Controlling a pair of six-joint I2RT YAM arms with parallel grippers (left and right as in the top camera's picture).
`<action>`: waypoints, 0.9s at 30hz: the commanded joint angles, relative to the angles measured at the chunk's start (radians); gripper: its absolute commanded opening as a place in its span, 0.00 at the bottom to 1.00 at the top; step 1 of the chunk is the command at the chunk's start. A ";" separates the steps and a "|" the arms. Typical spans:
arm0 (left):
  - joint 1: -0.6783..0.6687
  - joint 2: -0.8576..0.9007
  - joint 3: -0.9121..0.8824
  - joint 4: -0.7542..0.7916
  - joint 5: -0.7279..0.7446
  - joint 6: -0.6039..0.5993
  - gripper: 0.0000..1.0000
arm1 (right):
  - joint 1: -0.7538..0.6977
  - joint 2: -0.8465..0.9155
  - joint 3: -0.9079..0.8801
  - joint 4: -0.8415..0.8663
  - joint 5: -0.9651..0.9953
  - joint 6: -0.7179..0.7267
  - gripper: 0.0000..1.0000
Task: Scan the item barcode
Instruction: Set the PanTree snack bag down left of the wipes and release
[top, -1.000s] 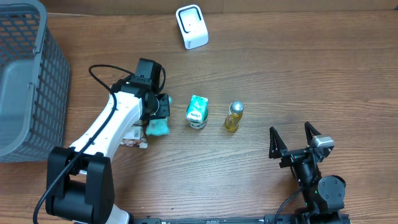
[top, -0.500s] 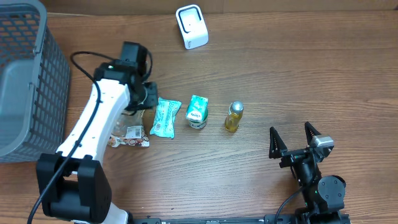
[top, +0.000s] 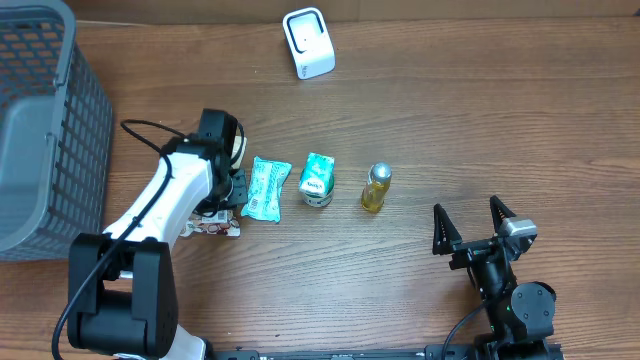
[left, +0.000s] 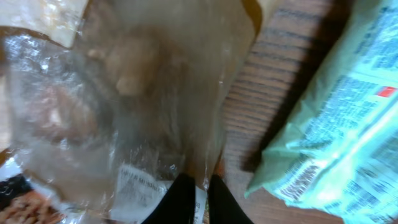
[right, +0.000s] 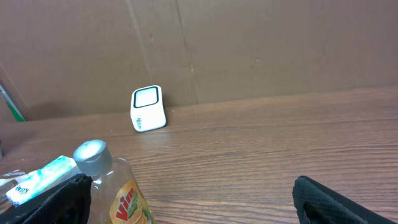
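White left arm (top: 172, 196), black right gripper (top: 465, 206)

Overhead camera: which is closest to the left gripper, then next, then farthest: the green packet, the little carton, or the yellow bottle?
1. Green packet, right beside the left gripper, which pinches a clear bag.
2. Little carton, middle of the row.
3. Yellow bottle, far end of the row.

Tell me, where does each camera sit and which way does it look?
Overhead: above the table, looking straight down; both arms show, the right claw open.
Left wrist: on the left arm, aimed down, close over a clear packet; the left claw, pinched on it, shows.
Right wrist: low on the right arm, facing across the table to the white scanner; its spread fingers show.
Shared: overhead and right wrist both show scanner and bottle.
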 joint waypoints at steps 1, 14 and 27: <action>-0.003 0.011 -0.051 0.050 -0.002 0.008 0.06 | -0.005 -0.008 -0.010 0.003 0.005 0.003 1.00; 0.032 -0.024 0.218 -0.181 0.005 0.004 0.06 | -0.005 -0.008 -0.010 0.003 0.005 0.003 1.00; 0.151 -0.021 0.197 -0.225 -0.246 -0.120 0.04 | -0.005 -0.008 -0.010 0.002 0.005 0.003 1.00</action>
